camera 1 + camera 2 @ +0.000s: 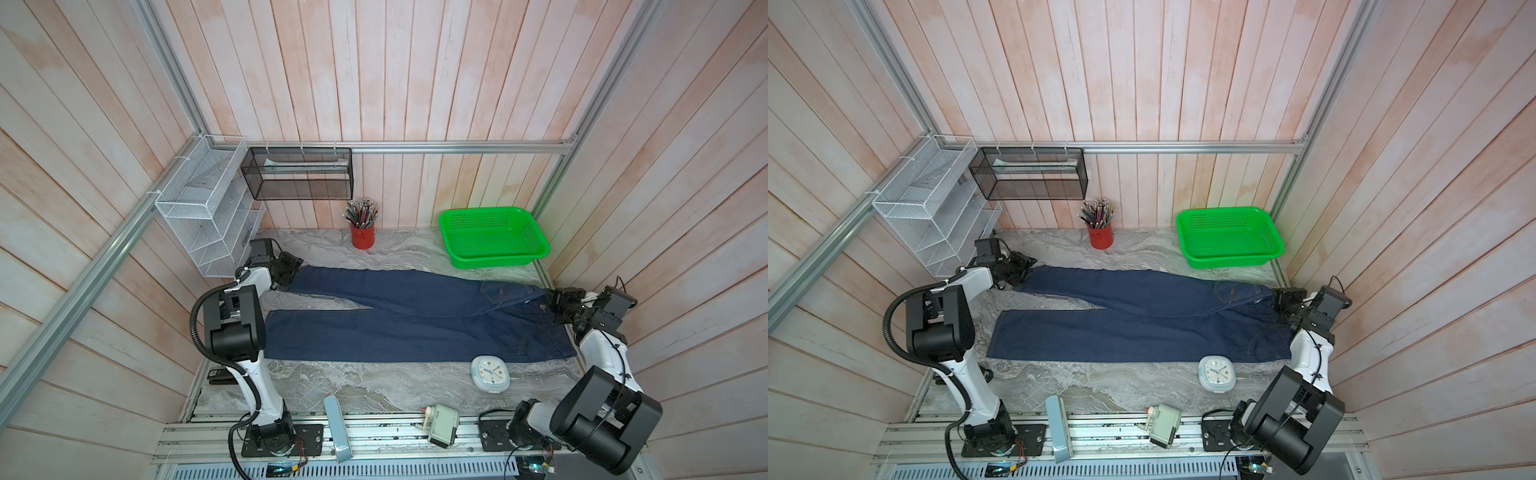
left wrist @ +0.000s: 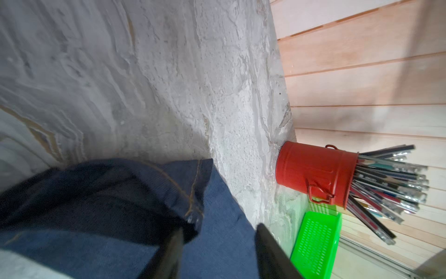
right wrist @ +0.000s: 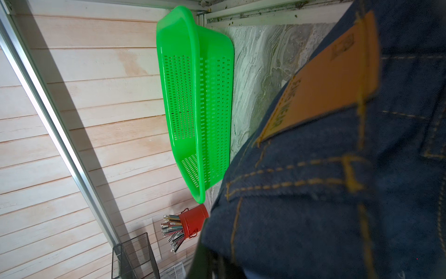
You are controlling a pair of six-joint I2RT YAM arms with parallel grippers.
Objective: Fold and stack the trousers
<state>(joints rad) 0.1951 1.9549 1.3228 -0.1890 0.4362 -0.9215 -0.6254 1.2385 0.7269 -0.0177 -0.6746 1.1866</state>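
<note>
Your trousers (image 1: 415,328) lie unfolded, just in front of the red pencil cup (image 1: 362,237).

Left of the red pencil cup, your left gripper (image 1: 287,271) sits at the hem of the trouser leg nearer the cup. In its wrist view the two fingers (image 2: 169,251) stand spread, with denim showing in the gap and not clamped. The trousers stretch full length across the marble table (image 1: 374,386), with the legs to the cup's left and the waistband to its right, and the two legs parted at the hems. In front and to the right of the cup, a white clock (image 1: 489,372) lies just beside the near leg's edge. A green basket (image 1: 490,262) stands to the right of the cup. Furthest right of it, your right gripper (image 1: 555,307) is pressed together on the waistband, pinching the denim. The tan patch (image 3: 325,79) looms close in its wrist view.
</note>
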